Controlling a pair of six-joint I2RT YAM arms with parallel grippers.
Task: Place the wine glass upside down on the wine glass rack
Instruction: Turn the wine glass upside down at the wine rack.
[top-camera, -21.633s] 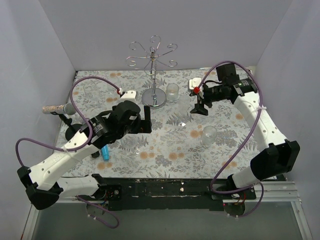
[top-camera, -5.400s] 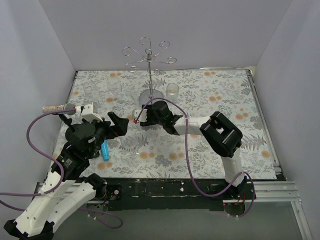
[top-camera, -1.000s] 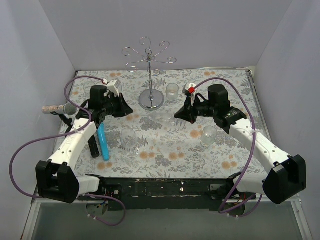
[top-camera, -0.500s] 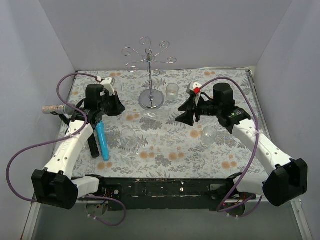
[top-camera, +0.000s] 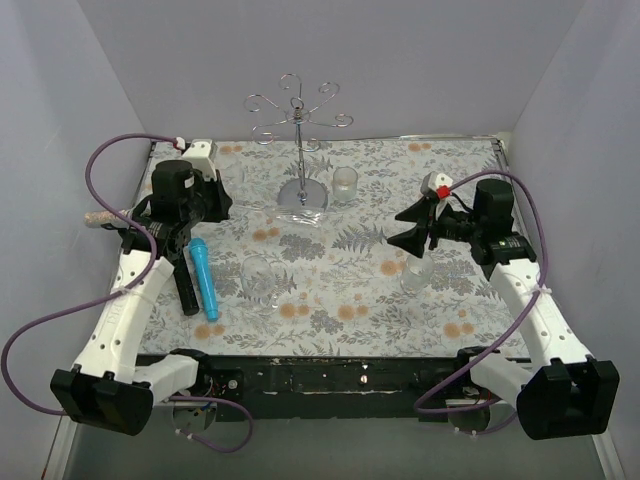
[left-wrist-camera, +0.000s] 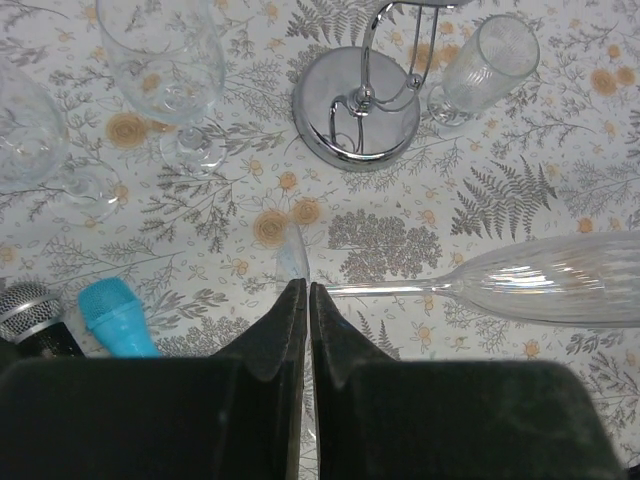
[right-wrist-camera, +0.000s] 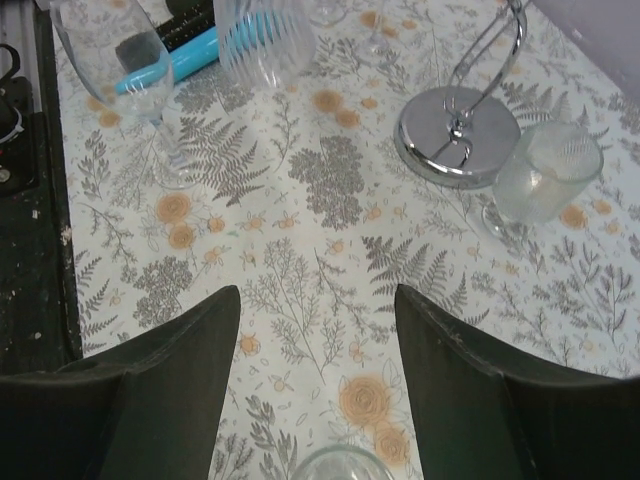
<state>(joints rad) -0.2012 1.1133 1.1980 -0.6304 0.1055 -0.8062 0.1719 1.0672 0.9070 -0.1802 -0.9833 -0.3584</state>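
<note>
The wine glass (left-wrist-camera: 560, 290) is a ribbed flute held level above the table, its stem pointing at my left gripper (left-wrist-camera: 304, 285). That gripper is shut on the thin foot (left-wrist-camera: 291, 255), which stands edge-on between the jaws. In the right wrist view the flute's bowl (right-wrist-camera: 265, 40) shows at the top edge. The wine glass rack (top-camera: 298, 110) stands at the back centre on its mirrored base (left-wrist-camera: 357, 108) (right-wrist-camera: 455, 135). My right gripper (right-wrist-camera: 318, 290) (top-camera: 405, 228) hangs open and empty over the floral cloth, well to the right of the rack.
A small ribbed stemmed glass stands right of the rack base. One upright wine glass (top-camera: 258, 280) is at front centre and a short glass (top-camera: 418, 270) sits below my right gripper. A blue microphone (top-camera: 203, 280) and a silver-headed one (top-camera: 115, 215) lie at the left.
My right gripper has opened, let go of the flute and pulled back to the right. The left arm has drawn back to the left with the flute's foot in its jaws.
</note>
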